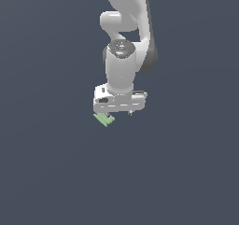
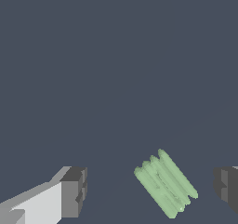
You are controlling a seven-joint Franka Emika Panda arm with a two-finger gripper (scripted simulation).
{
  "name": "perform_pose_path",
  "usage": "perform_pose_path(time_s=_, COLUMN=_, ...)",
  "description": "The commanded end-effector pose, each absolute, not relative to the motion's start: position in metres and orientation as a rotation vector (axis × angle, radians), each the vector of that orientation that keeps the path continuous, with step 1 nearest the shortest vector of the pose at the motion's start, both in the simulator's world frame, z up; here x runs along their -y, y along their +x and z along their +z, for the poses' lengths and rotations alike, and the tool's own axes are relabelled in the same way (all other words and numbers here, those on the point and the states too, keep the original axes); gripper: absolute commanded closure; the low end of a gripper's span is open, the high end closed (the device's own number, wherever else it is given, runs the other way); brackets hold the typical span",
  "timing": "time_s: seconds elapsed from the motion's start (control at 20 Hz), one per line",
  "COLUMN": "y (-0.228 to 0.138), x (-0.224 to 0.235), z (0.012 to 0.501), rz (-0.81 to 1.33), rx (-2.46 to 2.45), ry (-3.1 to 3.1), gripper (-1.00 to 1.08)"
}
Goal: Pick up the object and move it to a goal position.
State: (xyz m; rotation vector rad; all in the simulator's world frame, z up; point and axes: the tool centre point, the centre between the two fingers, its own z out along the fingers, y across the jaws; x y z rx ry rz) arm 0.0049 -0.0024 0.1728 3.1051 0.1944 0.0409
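Exterior view, from its left: the object [image 1: 104, 119] pokes out below the left end of the white gripper [image 1: 119, 112], partly tucked under the hand body. To the right rises the white arm [image 1: 122, 65], bent overhead, wrist pointing straight down. This view shows the lower arm and hand over a plain dark grey floor [image 1: 46, 172]; the fingertips are tiny dark stubs, so their spacing is hard to read here.

Wrist view gives what that one misses: two dark finger pads [image 2: 74, 192] spread wide, one at each edge of the frame, nothing pinched. The object [image 2: 165, 183] lies on the floor between them, closer to the far pad [image 2: 227, 188], touching neither.

Object look: small, flat, light green, roughly rectangular, with several parallel rounded ridges running lengthwise, set diagonal to the line between the pads.
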Motion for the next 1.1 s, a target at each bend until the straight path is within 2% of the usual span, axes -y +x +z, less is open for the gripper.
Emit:
perform_pose_path(time_s=0.0, y=0.002, x=0.008, z=0.166, rz=0.037, rx=-0.245, ry=3.102, gripper=-0.92)
perform_pose_path(time_s=1.05, y=-0.052, x=0.067, z=0.092, rz=0.005, rx=-0.894, ry=2.996, gripper=-0.92)
